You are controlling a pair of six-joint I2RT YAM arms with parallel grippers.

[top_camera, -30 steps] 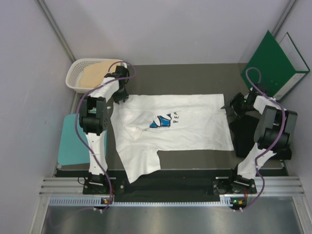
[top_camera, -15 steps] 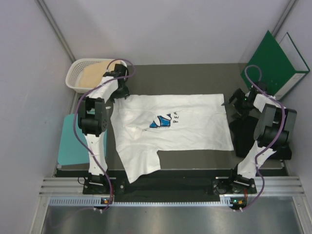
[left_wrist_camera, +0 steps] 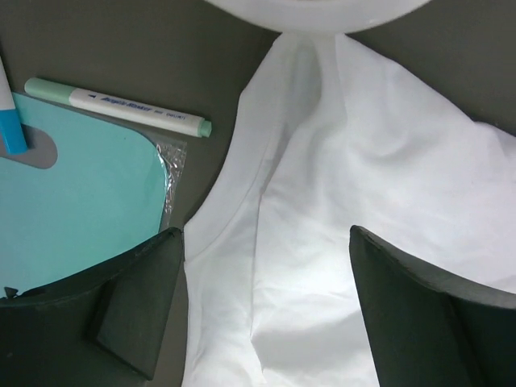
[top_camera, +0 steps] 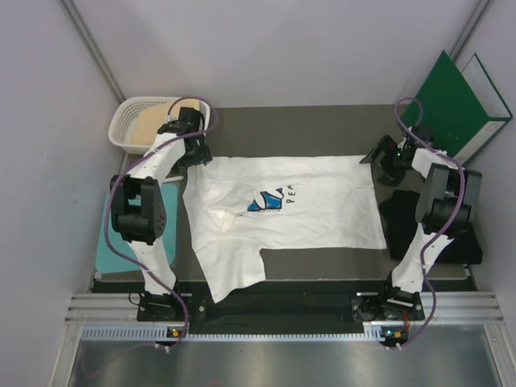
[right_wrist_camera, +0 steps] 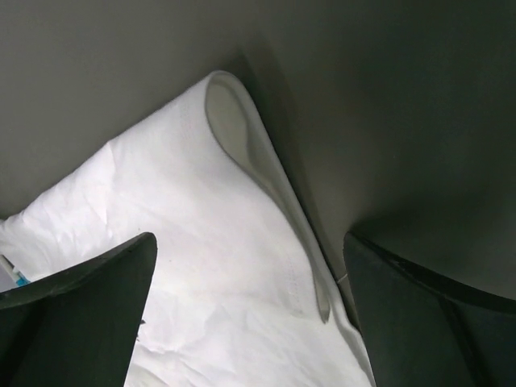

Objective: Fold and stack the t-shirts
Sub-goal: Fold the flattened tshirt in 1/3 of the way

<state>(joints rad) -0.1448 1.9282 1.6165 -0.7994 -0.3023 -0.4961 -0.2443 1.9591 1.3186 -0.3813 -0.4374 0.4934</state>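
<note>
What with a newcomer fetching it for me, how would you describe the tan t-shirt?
From the white t-shirt spread mid-table, look to the far-left corner, where a white basket stands. The tan t-shirt lies inside it, the only shirt in a container, and the only tan one.

Left arm (top_camera: 156, 262) and right arm (top_camera: 442, 201): white link shells, black cylindrical joint housings, black bases. One purple cable (top_camera: 192, 99) loops along each. Left gripper (left_wrist_camera: 262, 306) and right gripper (right_wrist_camera: 250, 314): broad matte-black wedge fingers.
</note>
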